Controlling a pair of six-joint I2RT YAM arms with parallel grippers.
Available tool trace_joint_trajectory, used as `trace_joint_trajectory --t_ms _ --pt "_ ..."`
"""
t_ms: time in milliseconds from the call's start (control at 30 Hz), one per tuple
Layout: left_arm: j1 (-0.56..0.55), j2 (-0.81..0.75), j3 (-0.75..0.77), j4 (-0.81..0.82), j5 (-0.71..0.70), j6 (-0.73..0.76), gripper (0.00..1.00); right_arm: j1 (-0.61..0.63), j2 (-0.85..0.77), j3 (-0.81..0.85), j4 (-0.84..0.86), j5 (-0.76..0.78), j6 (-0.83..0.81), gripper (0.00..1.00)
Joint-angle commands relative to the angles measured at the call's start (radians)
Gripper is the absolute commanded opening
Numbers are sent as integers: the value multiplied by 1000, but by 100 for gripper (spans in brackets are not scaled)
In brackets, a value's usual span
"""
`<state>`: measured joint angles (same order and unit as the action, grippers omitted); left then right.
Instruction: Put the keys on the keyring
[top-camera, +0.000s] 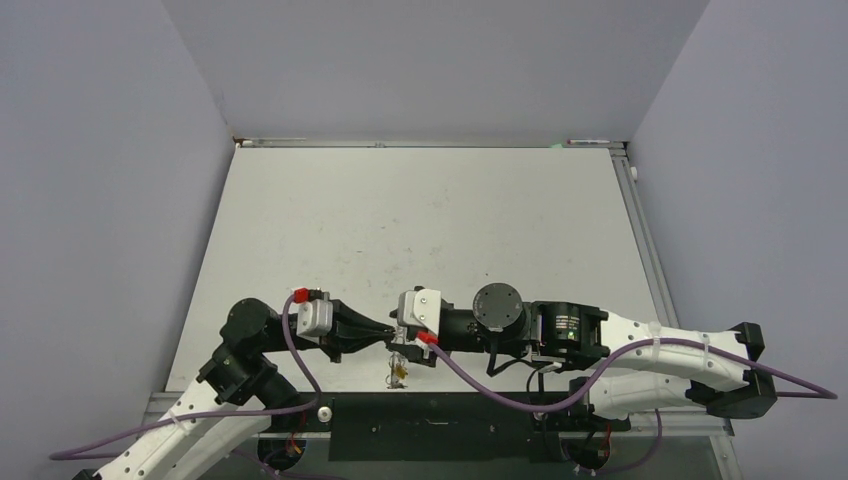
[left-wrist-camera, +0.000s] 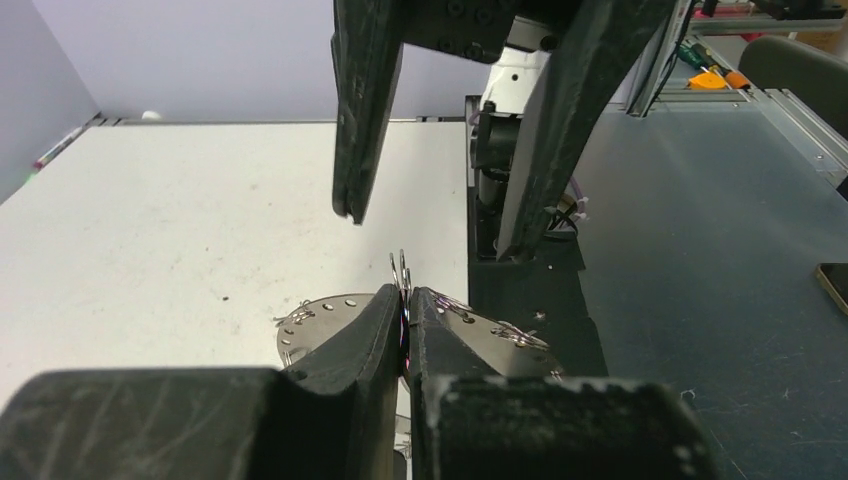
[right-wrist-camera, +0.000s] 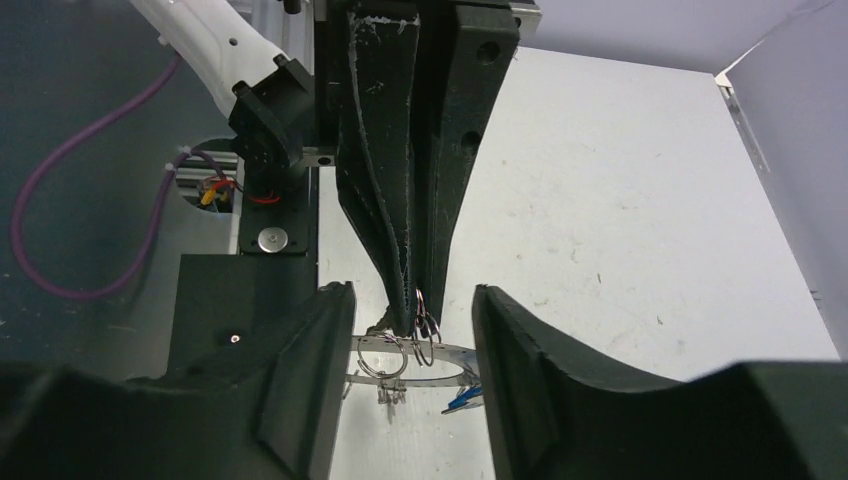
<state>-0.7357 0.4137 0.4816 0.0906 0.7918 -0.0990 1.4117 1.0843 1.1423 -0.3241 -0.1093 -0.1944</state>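
The keyring, a flat silvery ring with small holes and wire loops round its rim, hovers level high above the table's near edge. My left gripper is shut on small loops at the keyring's rim; the loops poke up between its fingertips. My right gripper is open and its fingers straddle the keyring from the other side. A blue-headed key hangs under the rim beside a small silver piece. From above, both grippers meet over the dangling keys.
The white table stretches behind the grippers, walled by grey panels. A black base plate and the dark bench lie at the near edge beneath the keyring. Purple cables loop near the arm bases.
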Motion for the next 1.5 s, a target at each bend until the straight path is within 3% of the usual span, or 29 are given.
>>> trace_joint_trajectory --t_ms 0,200,633,900,1033,1467 --pt "17 -32 37 -16 -58 0 0 -20 -32 18 74 29 11 51" --pt "30 -42 22 -4 -50 -6 0 -43 -49 4 26 19 13 54" --pt "34 -35 8 8 -11 -22 0 -58 27 17 -13 -2 -8 38" --pt "35 -38 4 12 0 -32 0 -65 55 22 -15 2 -18 36" --pt "35 -38 0 14 7 -37 0 -70 60 18 -9 2 -23 28" --pt "34 -52 -8 28 19 -43 0 -76 65 27 -52 -25 -43 25"
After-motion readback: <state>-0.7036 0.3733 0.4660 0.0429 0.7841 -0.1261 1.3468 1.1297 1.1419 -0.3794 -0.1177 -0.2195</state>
